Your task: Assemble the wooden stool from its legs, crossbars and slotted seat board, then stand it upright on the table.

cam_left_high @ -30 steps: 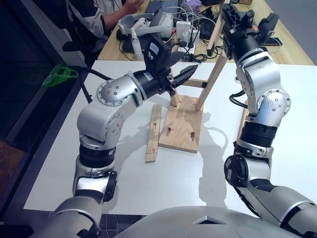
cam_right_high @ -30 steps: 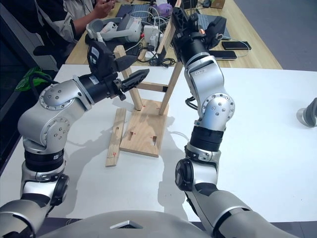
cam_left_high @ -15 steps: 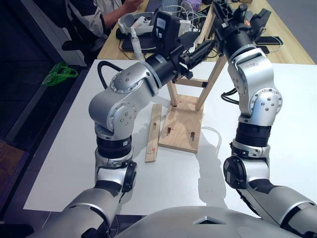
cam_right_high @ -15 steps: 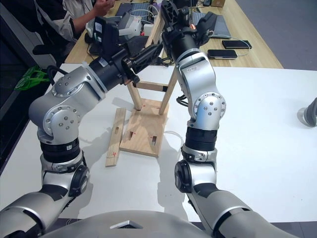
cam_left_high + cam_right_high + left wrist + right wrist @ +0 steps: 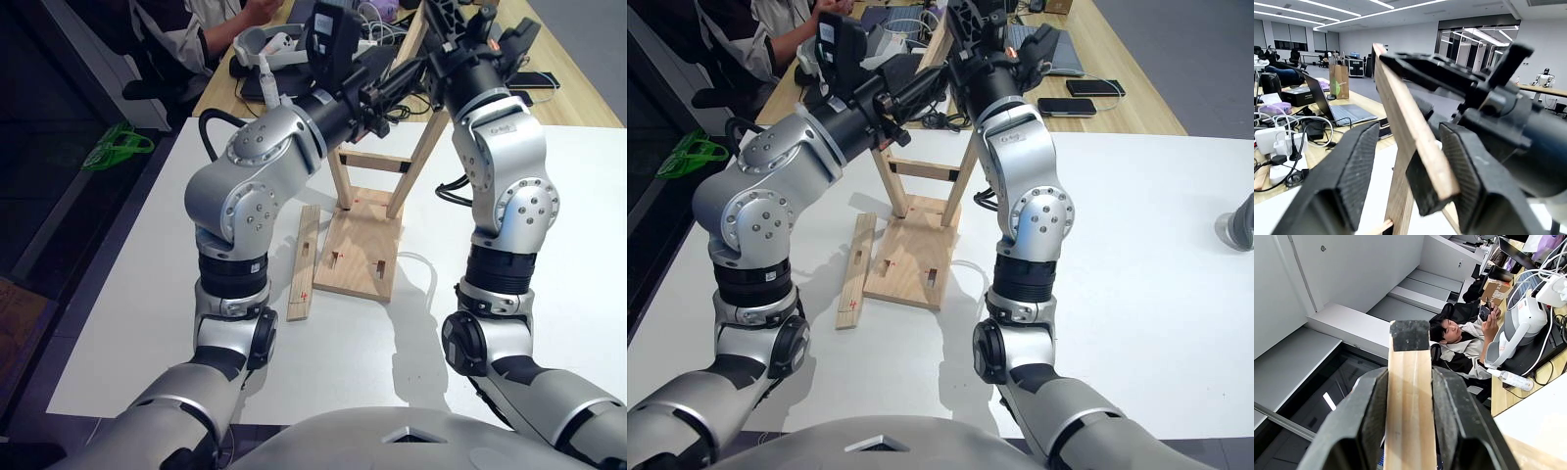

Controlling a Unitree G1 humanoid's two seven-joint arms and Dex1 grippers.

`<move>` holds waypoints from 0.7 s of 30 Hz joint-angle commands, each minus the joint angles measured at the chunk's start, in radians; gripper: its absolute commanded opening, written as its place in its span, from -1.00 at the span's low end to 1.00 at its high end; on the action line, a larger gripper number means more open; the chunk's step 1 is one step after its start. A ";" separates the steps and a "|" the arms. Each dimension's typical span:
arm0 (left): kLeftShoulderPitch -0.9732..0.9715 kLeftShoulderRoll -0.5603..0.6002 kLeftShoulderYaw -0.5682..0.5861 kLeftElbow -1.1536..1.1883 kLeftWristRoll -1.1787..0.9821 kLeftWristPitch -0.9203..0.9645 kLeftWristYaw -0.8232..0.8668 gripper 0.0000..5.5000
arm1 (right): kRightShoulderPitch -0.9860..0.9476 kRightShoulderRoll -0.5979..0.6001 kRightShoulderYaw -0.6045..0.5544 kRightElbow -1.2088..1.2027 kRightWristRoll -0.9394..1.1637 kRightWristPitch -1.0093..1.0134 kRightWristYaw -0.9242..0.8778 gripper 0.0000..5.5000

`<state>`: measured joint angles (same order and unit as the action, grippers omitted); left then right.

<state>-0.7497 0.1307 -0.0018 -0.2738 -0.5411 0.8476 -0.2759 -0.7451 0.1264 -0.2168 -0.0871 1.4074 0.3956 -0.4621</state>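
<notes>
The right gripper (image 5: 1409, 376) is seen with its fingers (image 5: 1369, 421) pressed onto both faces of the upper end of one tilted wooden crossbar (image 5: 1408, 431), which is pinched between them. The left gripper (image 5: 1410, 129) is held at the same crossbar just below, its fingers (image 5: 1354, 181) spread with a gap left on either side of the wood. Two legs are counted, neither of them gripped, both planted at the far end of the one seat board (image 5: 358, 235), which lies flat on the white worktop (image 5: 588, 245). One crossbar (image 5: 372, 162) is fixed between them. Two empty slots are shown in the board. One loose wooden bar (image 5: 304, 264) lies just beside the board's left edge. Small red marks are noted on the board and the bar, too small to be read.
</notes>
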 commanded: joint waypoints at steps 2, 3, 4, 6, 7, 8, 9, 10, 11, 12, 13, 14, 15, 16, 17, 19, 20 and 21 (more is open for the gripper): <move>-0.019 0.001 0.004 -0.010 0.002 -0.016 -0.005 -0.46 | 0.036 0.064 -0.007 -0.012 0.016 -0.006 -0.009 -0.53; -0.020 0.004 0.004 -0.008 0.002 -0.018 -0.008 -0.50 | 0.035 0.064 -0.009 -0.011 0.015 -0.007 -0.007 -0.53; -0.020 0.006 0.005 -0.008 0.002 -0.018 -0.009 -0.56 | 0.036 0.063 -0.010 -0.012 0.016 -0.008 -0.007 -0.53; -0.019 0.015 0.006 -0.008 0.002 -0.013 -0.012 -0.65 | 0.036 0.060 -0.013 -0.014 0.018 -0.010 -0.007 -0.53; -0.018 0.019 0.004 -0.009 0.003 -0.010 -0.013 -0.68 | 0.036 0.058 -0.014 -0.016 0.020 -0.011 -0.008 -0.53; -0.015 0.026 0.002 -0.009 0.005 -0.009 -0.015 -0.76 | 0.035 0.058 -0.015 -0.016 0.020 -0.012 -0.008 -0.53; -0.013 0.031 0.000 -0.009 0.007 -0.008 -0.018 -0.78 | 0.033 0.058 -0.015 -0.017 0.020 -0.012 -0.007 -0.53; -0.010 0.035 -0.002 -0.010 0.009 -0.009 -0.021 -0.82 | 0.032 0.057 -0.014 -0.018 0.021 -0.011 -0.006 -0.54; -0.011 0.038 -0.001 -0.009 0.009 -0.009 -0.023 -0.82 | 0.032 0.055 -0.014 -0.020 0.023 -0.009 -0.006 -0.54; -0.013 0.042 0.000 -0.008 0.010 -0.011 -0.026 -0.83 | 0.031 0.053 -0.014 -0.022 0.025 -0.007 -0.005 -0.54; -0.016 0.046 0.003 -0.005 0.012 -0.014 -0.028 -0.83 | 0.033 0.051 -0.014 -0.026 0.028 -0.004 -0.006 -0.54; -0.019 0.051 0.006 0.000 0.016 -0.018 -0.032 -0.83 | 0.035 0.049 -0.013 -0.028 0.031 0.000 -0.006 -0.54; -0.021 0.057 0.011 0.004 0.020 -0.025 -0.035 -0.83 | 0.038 0.044 -0.010 -0.032 0.035 0.008 -0.005 -0.54; -0.026 0.061 0.020 0.008 0.018 -0.027 -0.037 -0.83 | 0.040 0.038 -0.005 -0.034 0.035 0.018 -0.001 -0.54; -0.031 0.066 0.029 0.008 0.014 -0.031 -0.041 -0.83 | 0.042 0.031 0.002 -0.035 0.032 0.028 0.005 -0.54; -0.054 0.072 0.051 0.011 0.004 -0.035 -0.046 -0.83 | 0.041 0.011 0.013 -0.035 0.009 0.046 0.024 -0.54; -0.064 0.074 0.060 0.010 -0.001 -0.036 -0.050 -0.83 | 0.038 -0.002 0.016 -0.032 -0.008 0.052 0.037 -0.54; -0.071 0.074 0.065 0.010 -0.007 -0.036 -0.052 -0.83 | 0.032 -0.023 0.020 -0.028 -0.029 0.062 0.057 -0.54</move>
<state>-0.7620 0.1974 0.0329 -0.2645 -0.5380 0.8255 -0.3326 -0.7237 0.1208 -0.2197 -0.1159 1.4061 0.4167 -0.4283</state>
